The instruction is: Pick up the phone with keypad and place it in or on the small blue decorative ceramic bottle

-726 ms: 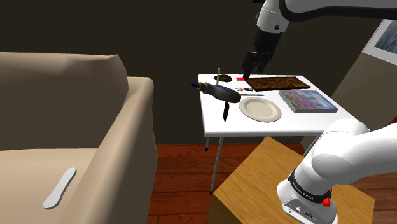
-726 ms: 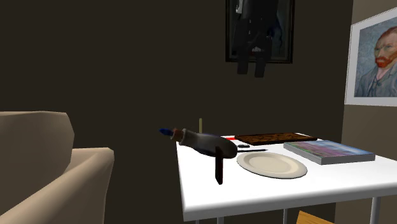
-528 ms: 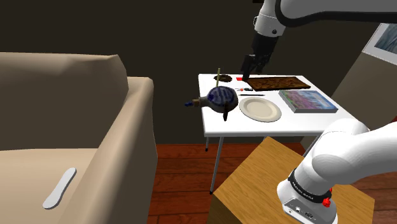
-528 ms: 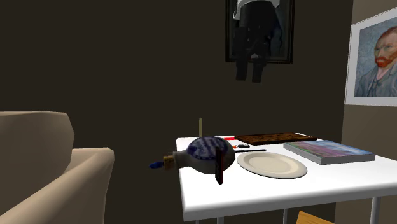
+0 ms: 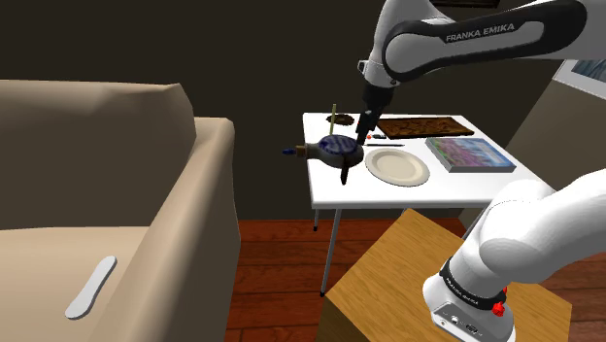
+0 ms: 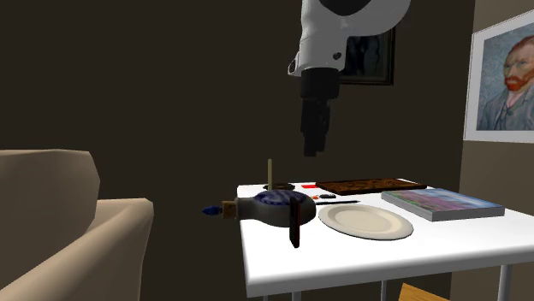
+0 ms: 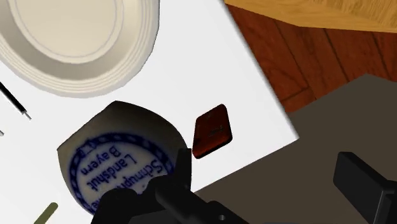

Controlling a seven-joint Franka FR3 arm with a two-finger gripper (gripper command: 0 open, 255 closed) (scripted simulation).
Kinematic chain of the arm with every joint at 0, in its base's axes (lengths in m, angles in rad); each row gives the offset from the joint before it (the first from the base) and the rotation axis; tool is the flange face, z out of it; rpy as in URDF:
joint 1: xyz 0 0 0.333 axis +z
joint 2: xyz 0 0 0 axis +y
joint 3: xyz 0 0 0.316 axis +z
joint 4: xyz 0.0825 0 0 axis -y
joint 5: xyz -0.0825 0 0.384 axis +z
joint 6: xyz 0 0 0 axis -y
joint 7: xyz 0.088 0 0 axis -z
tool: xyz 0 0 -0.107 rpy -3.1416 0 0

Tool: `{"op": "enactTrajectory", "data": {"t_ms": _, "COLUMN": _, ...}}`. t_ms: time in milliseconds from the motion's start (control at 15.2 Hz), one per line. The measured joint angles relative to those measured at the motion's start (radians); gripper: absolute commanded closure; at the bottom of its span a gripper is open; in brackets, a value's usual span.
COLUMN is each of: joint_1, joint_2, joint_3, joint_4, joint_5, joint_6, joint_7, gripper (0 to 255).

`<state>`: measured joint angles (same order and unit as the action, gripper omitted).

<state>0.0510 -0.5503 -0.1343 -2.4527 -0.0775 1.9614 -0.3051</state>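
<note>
Phone, red-brown slab, is found stood on end at the table's left edge, apparently propped by the bottle lying just beside it; gripper is held spread and empty above.

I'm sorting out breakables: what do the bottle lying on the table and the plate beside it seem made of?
Bottle: probably glazed ceramic, going by its white base with blue printed lettering and rings. Plate: likely ceramic too, plain cream with a smooth surface and raised rim, though plastic cannot be ruled out.
</note>
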Motion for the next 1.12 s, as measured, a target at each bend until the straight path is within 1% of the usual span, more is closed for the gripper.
{"op": "enactTrajectory", "data": {"t_ms": 198, "joint_1": 0.021, "joint_2": 0.092, "joint_3": -0.039, "joint_4": -0.021, "joint_5": -0.011, "joint_6": 0.098, "joint_7": -0.114, "gripper": 0}}
{"op": "enactTrajectory", "data": {"t_ms": 528, "joint_1": 0.059, "joint_2": 0.273, "joint_3": -0.090, "joint_4": 0.004, "joint_5": -0.004, "joint_6": 0.231, "joint_7": -0.304, "gripper": 0}}
{"op": "enactTrajectory", "data": {"t_ms": 594, "joint_1": 0.062, "joint_2": 0.293, "joint_3": -0.094, "joint_4": 0.002, "joint_5": -0.003, "joint_6": 0.251, "joint_7": -0.324, "gripper": 0}}
{"op": "enactTrajectory", "data": {"t_ms": 924, "joint_1": 0.067, "joint_2": 0.351, "joint_3": -0.103, "joint_4": -0.032, "joint_5": 0.005, "joint_6": 0.341, "joint_7": -0.349, "gripper": 0}}
{"op": "enactTrajectory", "data": {"t_ms": 1122, "joint_1": 0.068, "joint_2": 0.371, "joint_3": -0.104, "joint_4": -0.041, "joint_5": 0.009, "joint_6": 0.370, "joint_7": -0.352, "gripper": 0}}
